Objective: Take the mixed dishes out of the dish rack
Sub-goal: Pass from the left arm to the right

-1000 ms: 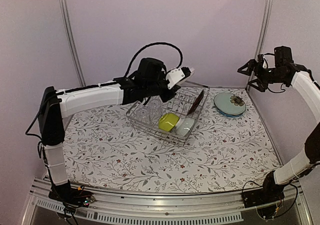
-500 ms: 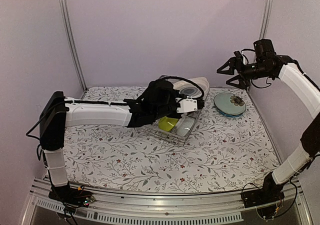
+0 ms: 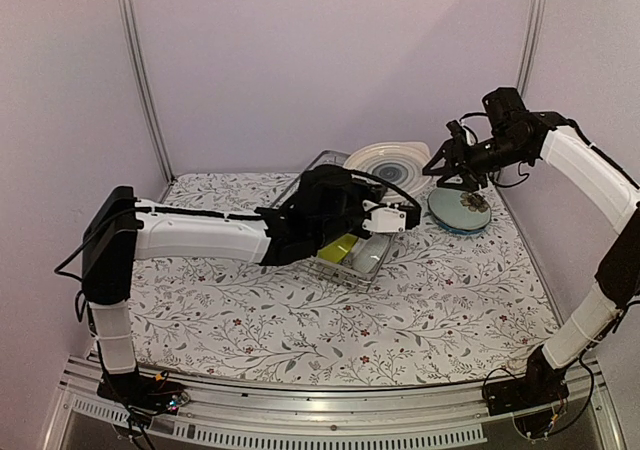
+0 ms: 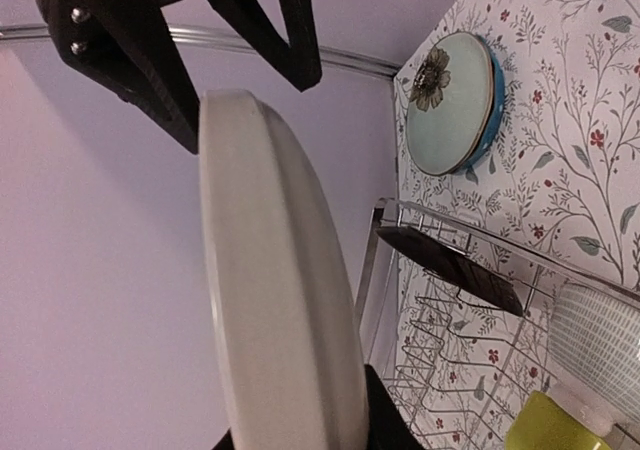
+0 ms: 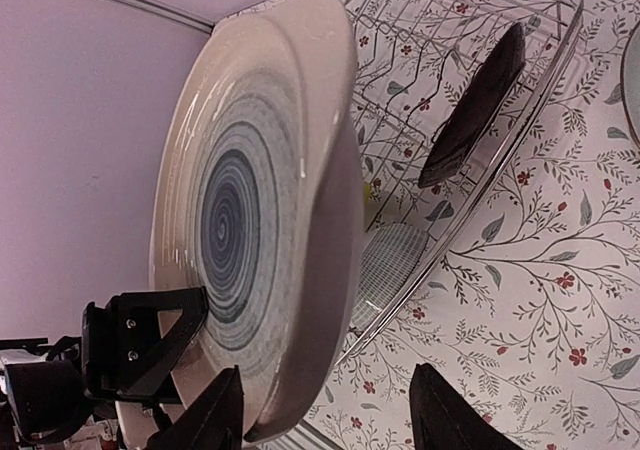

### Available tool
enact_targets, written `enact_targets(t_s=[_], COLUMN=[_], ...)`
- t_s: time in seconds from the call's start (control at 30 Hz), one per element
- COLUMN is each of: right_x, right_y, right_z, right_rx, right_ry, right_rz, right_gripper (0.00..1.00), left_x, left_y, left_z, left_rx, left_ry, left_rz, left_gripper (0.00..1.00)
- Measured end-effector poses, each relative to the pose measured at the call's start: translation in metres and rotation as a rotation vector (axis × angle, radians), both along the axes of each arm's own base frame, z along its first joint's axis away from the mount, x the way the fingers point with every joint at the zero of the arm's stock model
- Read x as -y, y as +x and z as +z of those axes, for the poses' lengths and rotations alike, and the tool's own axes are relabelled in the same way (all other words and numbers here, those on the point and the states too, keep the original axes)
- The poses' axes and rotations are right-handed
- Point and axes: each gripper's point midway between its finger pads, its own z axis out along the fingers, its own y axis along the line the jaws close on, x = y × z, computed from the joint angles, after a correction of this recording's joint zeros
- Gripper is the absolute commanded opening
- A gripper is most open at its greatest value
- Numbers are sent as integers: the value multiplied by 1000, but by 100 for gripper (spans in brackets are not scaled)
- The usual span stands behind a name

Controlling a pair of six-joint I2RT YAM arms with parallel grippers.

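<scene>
top: white plate (image 3: 392, 160) upright above dish rack (image 3: 318, 160) far side | left wrist: left gripper (image 4: 300, 435) clamped on its rim | right wrist: right gripper (image 5: 325, 420) part open astride opposite rim, seemingly not gripping; dark red plate (image 5: 475, 105) in rack

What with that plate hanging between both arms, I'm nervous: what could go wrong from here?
The left fingers grip the ringed plate only at its rim, while the right fingers straddle the opposite edge, not yet clamped. Released early, it could drop onto the dish rack and dark plate.
</scene>
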Motion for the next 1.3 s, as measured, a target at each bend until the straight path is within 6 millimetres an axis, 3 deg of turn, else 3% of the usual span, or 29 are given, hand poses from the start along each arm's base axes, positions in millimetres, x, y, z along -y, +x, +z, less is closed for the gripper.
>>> enact_targets(t_s=[0.23,0.5,1.03,1.3], right_x=[2,9,16,12], right_y=[1,6,17,20], right_z=[-10,-43,-59,-61], right_rx=[-3,-63,-48,-52], right_ry=[-37,-101,-149,-120], right_rz=[-8,-39,-75,-94], right_gripper=[39,36,27,12], left_x=[9,14,19,17], left_y=[0,1,-1,1], left_z=[-27,-53,-44,-46], left_rx=[28,40,72,74], left_ry=[76,150,144,155], left_rz=[-5,1,-3,7], left_gripper=[0,0,0,0])
